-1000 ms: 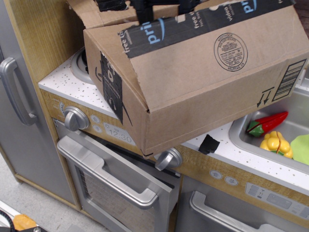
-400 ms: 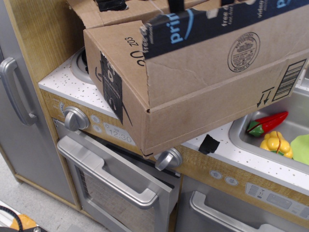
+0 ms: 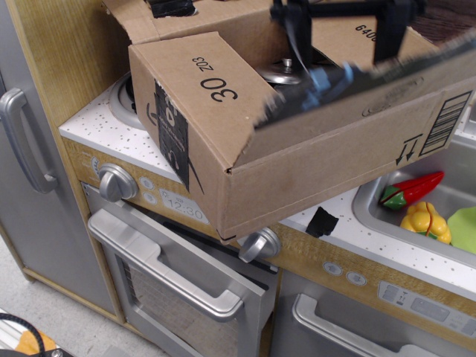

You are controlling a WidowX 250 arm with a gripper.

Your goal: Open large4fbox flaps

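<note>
The large4fbox (image 3: 312,171) sits tilted on the toy kitchen counter, its front corner hanging over the edge. The short flap printed "30 203" (image 3: 201,97) lies folded in on the left. Another flap (image 3: 141,22) stands open at the back left. The front long flap (image 3: 372,74) is raised and motion-blurred, seen nearly edge-on. A metal lid (image 3: 286,73) shows inside the box. My gripper (image 3: 342,41) hangs over the box opening at the top. Its black fingers (image 3: 296,33) stand wide apart, just behind the raised flap.
The speckled white countertop (image 3: 111,126) has round knobs (image 3: 117,182) on its front and an oven door handle (image 3: 171,271) below. The sink (image 3: 446,197) at right holds a red toy pepper (image 3: 413,187) and yellow toy food (image 3: 425,221). Black tape (image 3: 321,221) lies on the counter.
The front long flap with the prime tape has swung up from lying flat on the box to nearly upright, uncovering the "30 203" flap and the inside. My gripper moved right with it.
</note>
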